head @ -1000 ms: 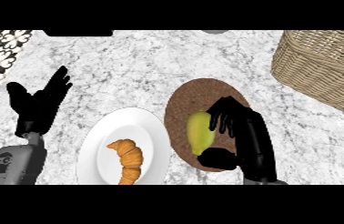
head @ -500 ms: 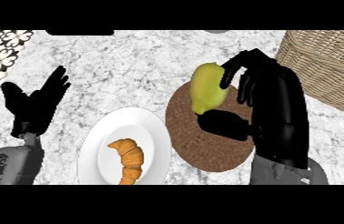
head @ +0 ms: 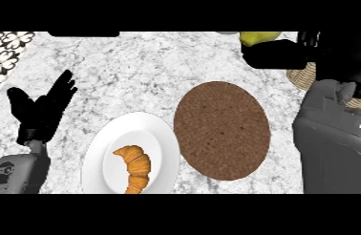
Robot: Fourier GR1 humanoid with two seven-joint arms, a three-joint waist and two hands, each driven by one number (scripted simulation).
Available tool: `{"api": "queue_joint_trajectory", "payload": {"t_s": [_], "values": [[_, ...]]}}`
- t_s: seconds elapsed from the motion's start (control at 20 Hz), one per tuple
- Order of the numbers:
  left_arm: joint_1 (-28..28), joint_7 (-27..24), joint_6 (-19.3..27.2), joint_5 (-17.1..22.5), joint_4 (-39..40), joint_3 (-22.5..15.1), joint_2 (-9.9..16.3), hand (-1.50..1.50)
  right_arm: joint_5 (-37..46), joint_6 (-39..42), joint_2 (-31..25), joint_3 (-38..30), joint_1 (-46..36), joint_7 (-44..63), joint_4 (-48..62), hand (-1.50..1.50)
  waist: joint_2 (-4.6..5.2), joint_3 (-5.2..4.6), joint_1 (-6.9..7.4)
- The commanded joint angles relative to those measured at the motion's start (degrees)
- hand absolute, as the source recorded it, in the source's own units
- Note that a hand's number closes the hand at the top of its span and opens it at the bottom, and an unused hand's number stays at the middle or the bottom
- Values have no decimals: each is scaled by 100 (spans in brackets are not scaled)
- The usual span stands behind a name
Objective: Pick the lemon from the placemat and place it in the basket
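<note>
Yellow lemon (head: 258, 37) in right hand (head: 282, 55) at top edge, near basket (head: 304, 76).

I counted one lemon (head: 258, 37), one basket (head: 306, 79), one brown placemat (head: 222, 130), one white plate (head: 106, 153), one croissant (head: 134, 166), and two hands (head: 42, 107) (head: 282, 55).

Black left hand (head: 44, 110), black right hand (head: 282, 55), boxy grey forearms (head: 330, 143)

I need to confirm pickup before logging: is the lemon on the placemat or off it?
Off it. The brown placemat lies bare, and the lemon shows at the view's top edge, held in the right hand.
</note>
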Motion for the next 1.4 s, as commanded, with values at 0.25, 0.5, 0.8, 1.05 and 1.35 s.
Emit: {"api": "queue_joint_trajectory", "payload": {"t_s": [0.25,0.5,0.8,1.05,1.35], "values": [[-153,-125,-110,-17,394,142,27,0,273,-154,-1059,-850,-403,-562,1433,150,23,2,-6],[-8,-213,-271,-36,170,171,122,0,-232,-443,-1528,-1508,-77,-1342,1896,150,11,6,-9],[223,-304,-225,-58,-1,243,37,0,-547,-577,-2031,-1869,99,-2200,2719,150,9,5,24],[39,-7,-347,26,-4,217,0,0,-1041,-1199,-2100,-2302,510,-3154,3290,150,15,8,25],[-89,148,-152,-82,-165,184,-107,0,-426,-2399,-2054,-2532,669,-2800,3716,150,33,8,52]]}}
